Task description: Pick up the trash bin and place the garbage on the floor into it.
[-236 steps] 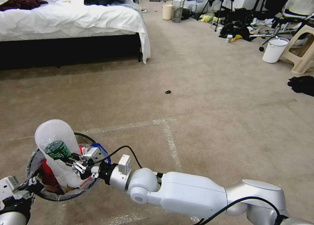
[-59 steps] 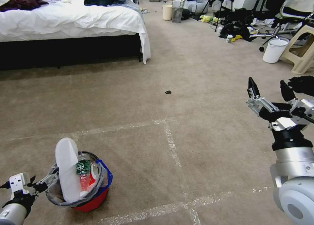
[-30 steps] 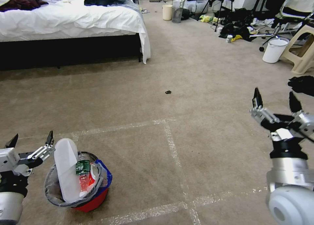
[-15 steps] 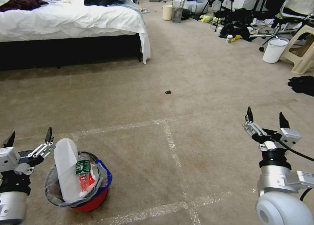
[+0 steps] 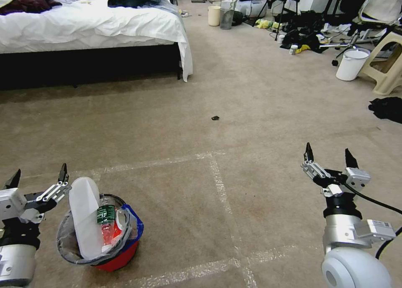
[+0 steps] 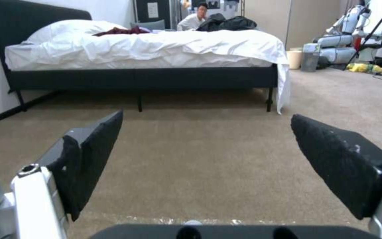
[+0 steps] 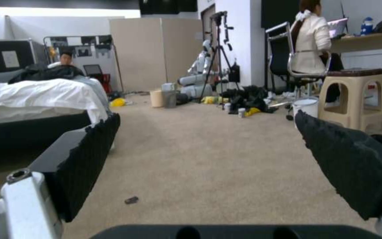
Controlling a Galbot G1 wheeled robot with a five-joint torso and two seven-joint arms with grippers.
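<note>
Litter is packed into the trash bin (image 5: 102, 237), which is set on the floor (image 5: 259, 112) just beside the left gripper (image 5: 37, 180). Both grippers are held empty with fingers spread. One dark scrap (image 5: 215, 118) is left mid-floor, well ahead, slightly nearer the right gripper (image 5: 328, 159).

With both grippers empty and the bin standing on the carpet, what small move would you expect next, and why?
Probably the base easing forward toward the small dark scrap ahead on the carpet. The trash bin stands on the floor already holding a white sole and a bottle. Left gripper and right gripper hang with jaws open, and the scrap looks beyond either arm's reach.
</note>
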